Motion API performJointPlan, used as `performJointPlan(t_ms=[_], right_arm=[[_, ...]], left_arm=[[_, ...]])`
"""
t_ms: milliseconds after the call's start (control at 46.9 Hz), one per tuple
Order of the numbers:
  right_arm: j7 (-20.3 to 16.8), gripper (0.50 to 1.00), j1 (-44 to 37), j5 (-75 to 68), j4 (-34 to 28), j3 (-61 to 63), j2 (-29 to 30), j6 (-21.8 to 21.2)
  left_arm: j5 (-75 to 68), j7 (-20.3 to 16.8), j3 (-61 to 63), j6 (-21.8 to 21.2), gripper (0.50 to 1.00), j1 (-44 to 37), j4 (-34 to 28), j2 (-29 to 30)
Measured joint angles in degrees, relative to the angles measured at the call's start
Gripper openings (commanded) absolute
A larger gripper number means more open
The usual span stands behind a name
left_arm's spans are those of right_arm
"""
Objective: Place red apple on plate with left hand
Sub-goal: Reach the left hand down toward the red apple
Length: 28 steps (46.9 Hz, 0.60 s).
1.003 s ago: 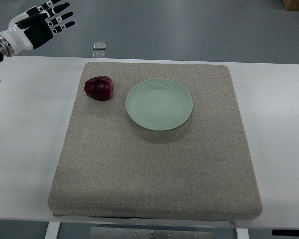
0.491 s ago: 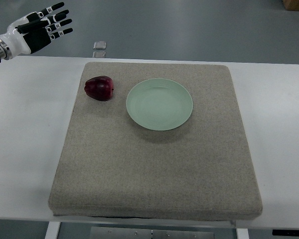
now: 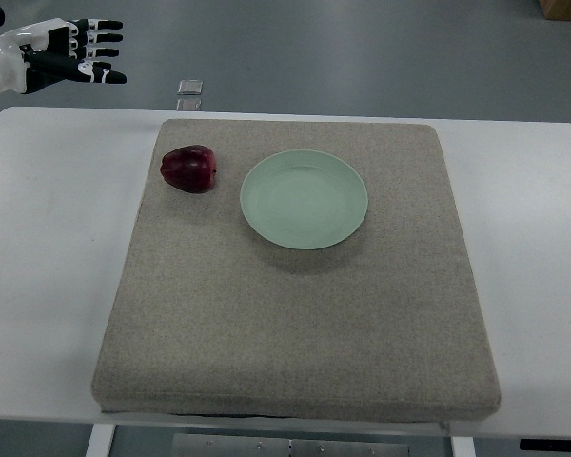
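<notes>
Now red apple [image 3: 189,169] on beige mat [image 3: 295,314], white table [image 3: 48,248]; grey floor.

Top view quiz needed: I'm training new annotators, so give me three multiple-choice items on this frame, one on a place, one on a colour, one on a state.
1. Where does the red apple lie?
A. On the plate
B. On the mat, left of the plate
C. On the bare table, off the mat

2. What colour is the plate?
A. Pale green
B. Bright orange
C. Black

3. What is the state of the left hand?
A. Closed around the apple
B. Pressed flat on the plate
C. Open, fingers spread, holding nothing

Answers:
1. B, the apple sits on the beige mat beside the plate's left rim, apart from it.
2. A, the dish is a light mint green and empty.
3. C, the hand is at the upper left corner, well clear of the apple, with fingers extended.
</notes>
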<state>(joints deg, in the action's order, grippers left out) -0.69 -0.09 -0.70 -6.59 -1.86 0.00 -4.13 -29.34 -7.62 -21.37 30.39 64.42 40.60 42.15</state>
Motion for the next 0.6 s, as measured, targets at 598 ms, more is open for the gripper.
performJointPlan(t_ms=[598], right_arm=[[0.0,0.93,0.0,0.0,0.0,0.0,0.0,0.0]], left_arm=[[-26.5,-5.1,7.3,-15.0,0.986,-1.3,15.6,-0.3]])
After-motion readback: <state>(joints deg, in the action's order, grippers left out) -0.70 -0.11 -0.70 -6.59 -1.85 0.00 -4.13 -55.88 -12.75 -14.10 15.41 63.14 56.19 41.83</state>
